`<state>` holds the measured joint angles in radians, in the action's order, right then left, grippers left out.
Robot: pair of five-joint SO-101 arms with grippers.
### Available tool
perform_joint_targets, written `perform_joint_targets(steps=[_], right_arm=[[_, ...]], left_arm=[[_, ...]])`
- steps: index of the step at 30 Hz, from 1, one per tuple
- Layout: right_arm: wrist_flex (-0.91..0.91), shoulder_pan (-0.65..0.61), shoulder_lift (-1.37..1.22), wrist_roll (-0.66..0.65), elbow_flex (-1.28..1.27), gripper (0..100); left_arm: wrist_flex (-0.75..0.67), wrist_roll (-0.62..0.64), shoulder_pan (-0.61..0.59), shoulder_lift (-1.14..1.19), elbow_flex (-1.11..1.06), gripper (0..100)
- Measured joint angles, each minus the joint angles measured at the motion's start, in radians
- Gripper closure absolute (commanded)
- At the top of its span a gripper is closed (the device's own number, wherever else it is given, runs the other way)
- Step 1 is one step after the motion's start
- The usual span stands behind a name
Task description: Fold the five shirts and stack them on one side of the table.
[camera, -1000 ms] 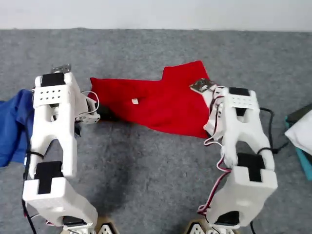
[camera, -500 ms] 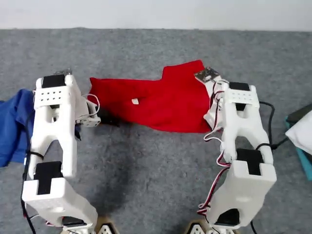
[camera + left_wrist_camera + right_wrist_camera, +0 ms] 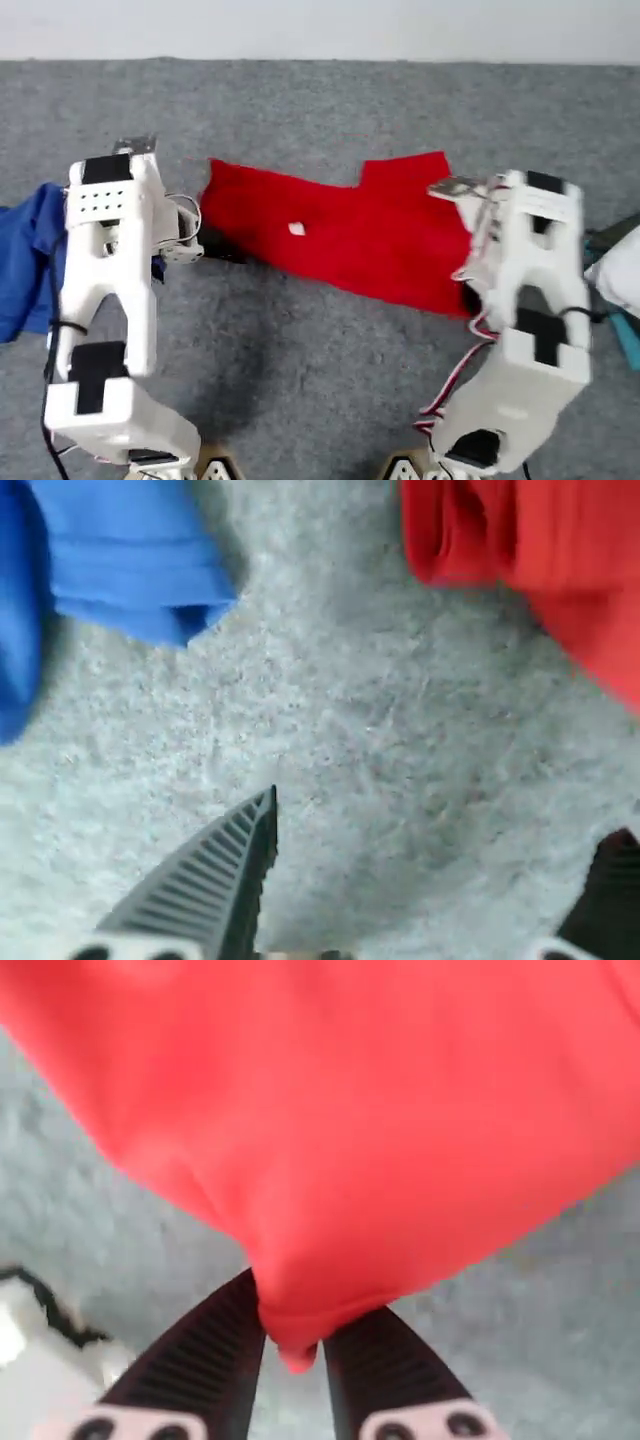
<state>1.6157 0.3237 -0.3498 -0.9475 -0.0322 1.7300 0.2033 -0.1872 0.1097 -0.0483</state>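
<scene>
A red shirt (image 3: 350,235) lies spread across the middle of the grey carpet, its white neck tag (image 3: 297,229) facing up. My right gripper (image 3: 308,1305) is shut on a pinched fold of that red shirt (image 3: 330,1110) at its edge nearest the right arm (image 3: 530,260). My left gripper (image 3: 445,815) hangs open over bare carpet, apart from the red shirt's (image 3: 520,550) other end. A blue shirt (image 3: 28,250) lies crumpled at the table's left edge, and in the left wrist view the blue shirt (image 3: 110,550) lies just beyond the open fingers (image 3: 225,880).
At the right edge sit a white cloth (image 3: 620,268) and a teal-edged container (image 3: 625,335) with a dark item (image 3: 610,238) behind. The white wall (image 3: 320,28) bounds the far side. Open carpet (image 3: 320,390) lies between the arm bases.
The right arm has swung to the right with the red shirt's edge in its gripper, dragging the whole shirt rightward. The left arm has stayed almost still.
</scene>
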Motion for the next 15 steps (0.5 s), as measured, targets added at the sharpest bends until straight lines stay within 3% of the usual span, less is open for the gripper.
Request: perform_joint_targets(steps=[6, 11, 15], right_arm=[[0.041, 0.166, 0.000, -0.118, 0.000, 98.9], [0.041, 0.163, 0.000, -0.123, 0.003, 98.9], [0.025, 0.121, 0.000, -0.060, 0.003, 98.9]], left_arm=[[0.000, -0.152, -0.017, -0.107, -0.037, 55], [0.000, -0.164, 0.021, -0.115, -0.173, 55], [0.000, -0.164, 0.087, 0.006, -0.187, 55]])
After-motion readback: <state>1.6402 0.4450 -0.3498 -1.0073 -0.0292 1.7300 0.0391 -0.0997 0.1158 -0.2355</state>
